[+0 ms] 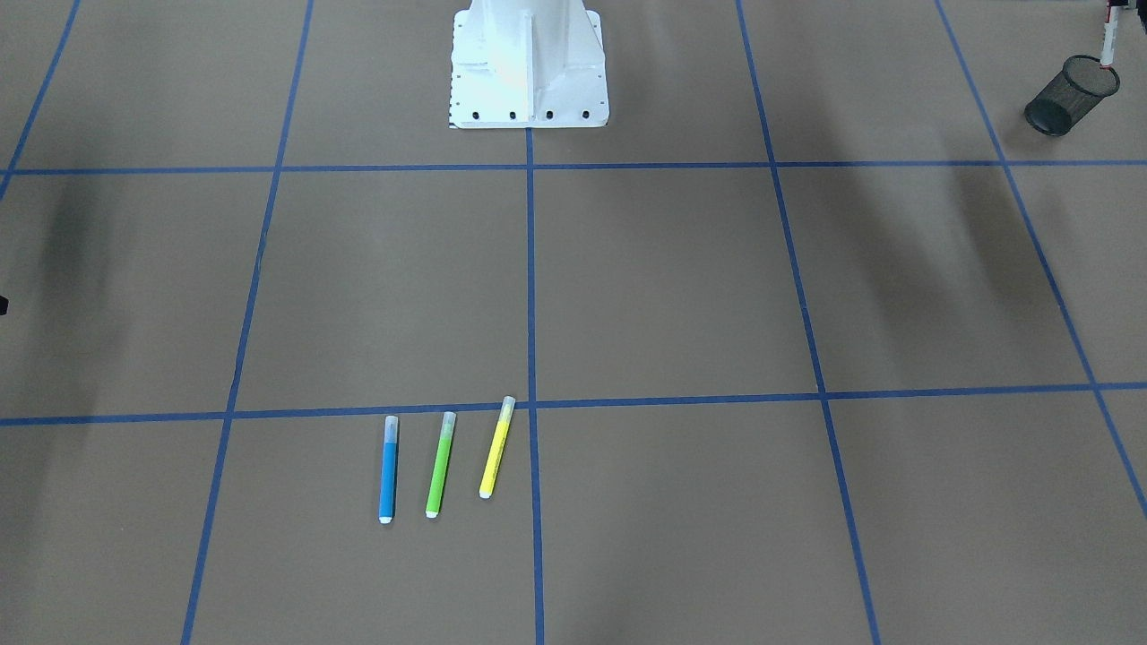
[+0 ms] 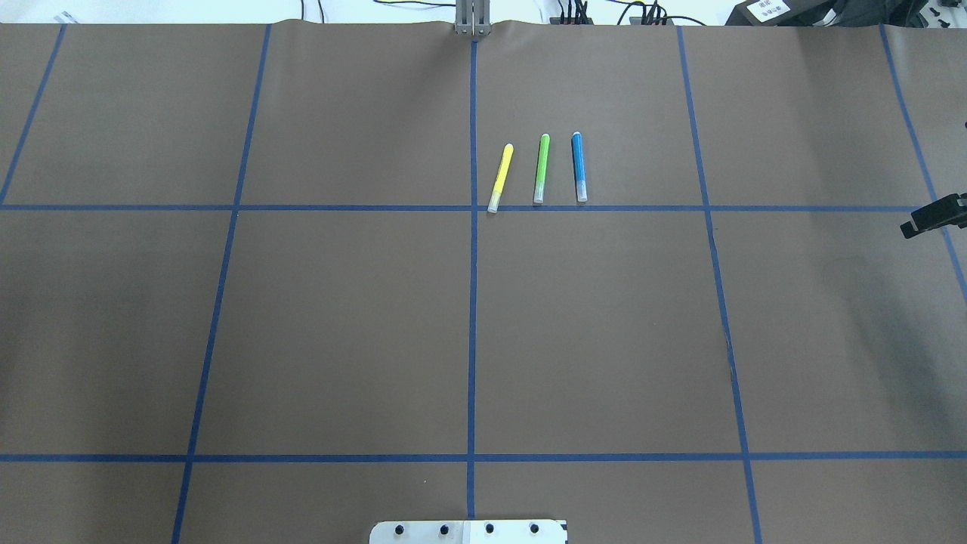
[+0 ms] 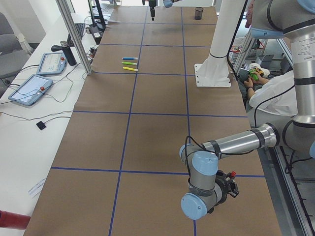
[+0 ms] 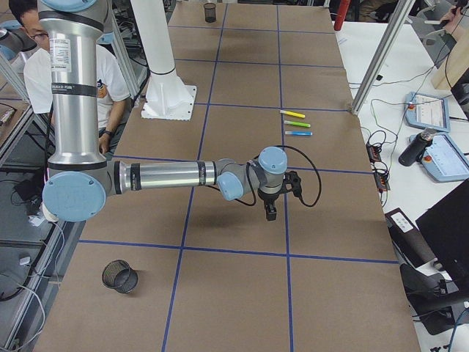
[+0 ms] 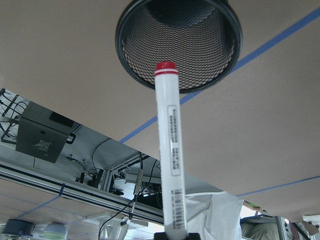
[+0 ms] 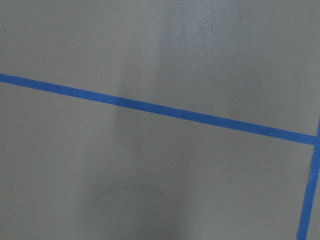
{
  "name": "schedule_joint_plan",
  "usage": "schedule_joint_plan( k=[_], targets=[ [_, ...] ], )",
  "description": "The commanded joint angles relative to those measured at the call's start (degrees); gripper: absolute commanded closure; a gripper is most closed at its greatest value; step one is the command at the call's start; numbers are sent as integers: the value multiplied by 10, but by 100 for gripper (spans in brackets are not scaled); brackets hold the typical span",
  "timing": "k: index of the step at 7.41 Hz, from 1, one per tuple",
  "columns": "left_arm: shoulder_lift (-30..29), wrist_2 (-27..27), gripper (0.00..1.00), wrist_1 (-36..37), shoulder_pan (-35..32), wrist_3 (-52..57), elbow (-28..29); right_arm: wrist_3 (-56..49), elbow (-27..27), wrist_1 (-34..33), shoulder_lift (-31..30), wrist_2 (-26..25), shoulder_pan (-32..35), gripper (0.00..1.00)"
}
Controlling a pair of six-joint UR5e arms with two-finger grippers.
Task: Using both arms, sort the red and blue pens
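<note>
Table (image 1: pixel 681 287): brown paper with a blue tape grid.
Right arm (image 4: pixel 168 176): stretched low over the table.
Left arm (image 3: pixel 236 142): its bent wrist hides the near cup in the left side view.
Mesh cup (image 5: pixel 178 45): black, mouth facing the left wrist camera.
Right claw (image 4: pixel 270 213): points down. Too small to tell whether it is wide or narrow, and it is cut off at the overhead view's edge.
Left claw (image 5: pixel 172 236): only a black sliver shows, clamped on the red pen.
Red pen (image 5: pixel 170 150): red end at the cup's rim. I cannot tell if they touch.
Blue pen (image 1: pixel 388 470): flat on the table beside the green pen (image 1: pixel 440 464). The yellow pen (image 1: pixel 496 448) lies past that, and all three are well apart from the cup.
</note>
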Motion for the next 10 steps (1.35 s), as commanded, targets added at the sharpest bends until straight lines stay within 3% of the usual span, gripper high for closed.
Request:
schedule_joint_plan(
  k=[1,3,4,5,6,8,10],
  targets=[
    [-3,-4,100,-41,0,-1,39,1,1,0,1,0,0,1],
    [-3,-15,98,-66,0,-2,63,1,2,0,1,0,1,1],
    [-3,-17,83,-67,1,0,63,1,-1,-1,1,0,0,1],
    [-3,-27,1,-70,1,-4,63,1,-1,-1,1,0,0,1],
    [-8,-31,0,-71,1,-4,62,1,-1,-1,3,1,0,1],
    [-12,-33,0,-146,1,-6,64,71,3,0,22,5,-3,1],
    [-27,-48,0,-277,1,-8,62,109,3,-1,37,4,-25,1]
  ],
)
